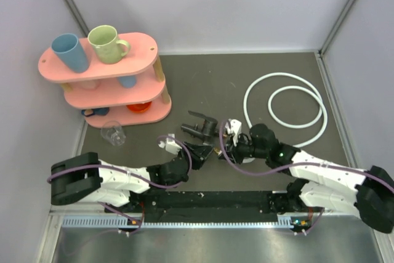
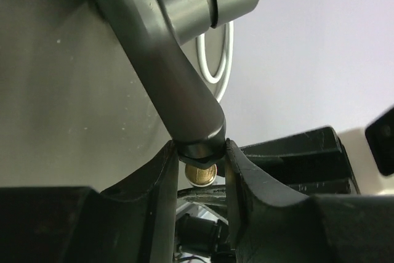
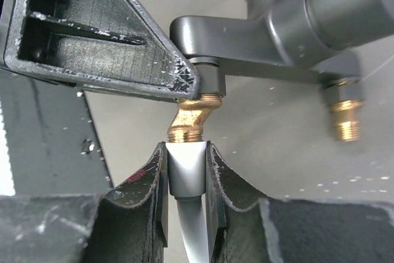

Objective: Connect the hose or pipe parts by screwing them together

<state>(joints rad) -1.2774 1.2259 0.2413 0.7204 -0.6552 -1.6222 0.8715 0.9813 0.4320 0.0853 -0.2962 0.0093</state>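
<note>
R gripper (image 3: 186, 152) fingers pinch the hose nut (image 3: 186, 177). The white hose (image 3: 194, 232) lies coiled by the table's (image 1: 209, 78) right edge. L gripper (image 2: 200, 152) fingers clamp the black Y fitting (image 3: 258, 29) over the near-edge middle. Brass thread (image 3: 189, 124) touches the nut but looks tilted. Prob cross-threads or skips if turned w/o squaring up, and the hose may twist too.

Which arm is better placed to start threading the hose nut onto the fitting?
Right. The right gripper is shut on the hose nut, at a brass threaded end; the left gripper is shut on the fitting, steadying it.
</note>
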